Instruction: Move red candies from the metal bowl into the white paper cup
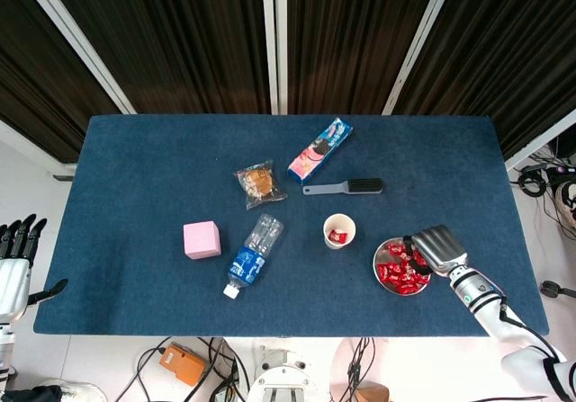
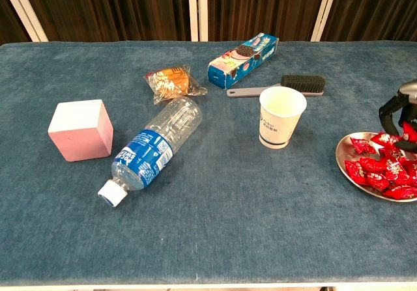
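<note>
The metal bowl sits at the table's front right, heaped with red candies. To its left stands the white paper cup, upright, with one red candy inside in the head view. My right hand hovers over the bowl's right side, fingers curled down; a red candy shows between them, just above the heap. My left hand hangs off the table's left edge, fingers spread and holding nothing.
A plastic water bottle lies left of the cup, with a pink cube beyond it. Behind the cup lie a black brush, a blue cookie box and a wrapped snack.
</note>
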Controlling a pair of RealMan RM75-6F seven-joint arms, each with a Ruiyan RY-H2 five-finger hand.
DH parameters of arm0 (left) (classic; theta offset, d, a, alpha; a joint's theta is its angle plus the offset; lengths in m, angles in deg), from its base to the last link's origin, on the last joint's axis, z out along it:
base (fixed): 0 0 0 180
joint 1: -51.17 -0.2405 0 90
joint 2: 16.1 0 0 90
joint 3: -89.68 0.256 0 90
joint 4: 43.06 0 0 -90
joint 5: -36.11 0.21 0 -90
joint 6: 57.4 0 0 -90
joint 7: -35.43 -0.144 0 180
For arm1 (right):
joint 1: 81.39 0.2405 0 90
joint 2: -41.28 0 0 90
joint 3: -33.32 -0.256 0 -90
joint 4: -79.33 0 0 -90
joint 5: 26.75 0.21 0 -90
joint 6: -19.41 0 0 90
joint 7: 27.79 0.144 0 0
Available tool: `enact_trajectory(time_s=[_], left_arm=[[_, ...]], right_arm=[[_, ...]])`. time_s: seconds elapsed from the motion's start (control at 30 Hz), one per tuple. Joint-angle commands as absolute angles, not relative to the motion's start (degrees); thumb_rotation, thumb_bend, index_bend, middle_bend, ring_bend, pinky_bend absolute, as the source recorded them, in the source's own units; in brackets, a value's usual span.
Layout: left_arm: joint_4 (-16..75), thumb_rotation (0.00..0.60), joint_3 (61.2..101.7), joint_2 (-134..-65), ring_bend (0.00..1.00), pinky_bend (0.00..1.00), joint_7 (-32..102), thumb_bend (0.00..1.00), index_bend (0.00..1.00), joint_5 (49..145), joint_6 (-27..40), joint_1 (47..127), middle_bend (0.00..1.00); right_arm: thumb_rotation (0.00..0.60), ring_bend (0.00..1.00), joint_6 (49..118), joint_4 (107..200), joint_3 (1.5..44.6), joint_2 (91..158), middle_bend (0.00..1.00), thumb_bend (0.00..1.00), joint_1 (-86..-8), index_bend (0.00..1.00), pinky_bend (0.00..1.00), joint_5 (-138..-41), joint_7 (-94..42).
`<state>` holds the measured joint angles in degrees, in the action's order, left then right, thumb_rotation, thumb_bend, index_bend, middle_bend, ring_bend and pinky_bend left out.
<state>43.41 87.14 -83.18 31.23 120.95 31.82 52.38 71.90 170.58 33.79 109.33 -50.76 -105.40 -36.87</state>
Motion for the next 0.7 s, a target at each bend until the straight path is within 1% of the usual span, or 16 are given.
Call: enact_trajectory(time_s=[0.03,0.13,0.23,0.43,0.6,0.7], left_arm=[[43.35,0.600,87.09,-83.19,0.00,0.00,31.33,0.01,0.00,120.98,31.83,52.40,0.00],[43.23,0.600,86.97,-83.18,0.00,0.00,31.44,0.01,0.00,121.01,31.82,52.49,0.00],[43.21,0.600,86.90,-83.16,0.00,0.00,31.47,0.01,0.00,121.11,31.78,52.60,0.00],[43.23,0.600,86.78,-83.03,0.00,0.00,31.42,0.01,0.00,120.75,31.64,52.56,0.00],[43.06,0.600,86.74,-83.04,0.00,0.00,31.49,0.01,0.00,120.21,31.48,52.38,0.00],[42.86,0.600,86.70,-83.02,0.00,0.00,31.60,0.01,0.00,119.85,31.34,52.28,0.00]], right_arm=[[0.600,1.00,73.37,173.26,32.68,107.27,0.93,0.61,-50.66,0.71,1.00,-106.33,-36.43],[0.600,1.00,73.78,175.66,30.91,105.78,0.93,0.62,-49.53,0.71,1.00,-106.66,-36.17],[0.600,1.00,72.20,177.56,28.48,105.27,0.93,0.62,-47.11,0.71,1.00,-105.65,-36.35],[0.600,1.00,64.63,177.75,24.06,107.64,0.93,0.62,-39.90,0.71,1.00,-99.93,-38.69],[0.600,1.00,59.22,175.50,22.62,111.36,0.93,0.62,-34.50,0.71,1.00,-94.01,-41.76],[0.600,1.00,58.05,174.83,22.48,112.75,0.93,0.62,-32.72,0.71,1.00,-91.85,-42.82]])
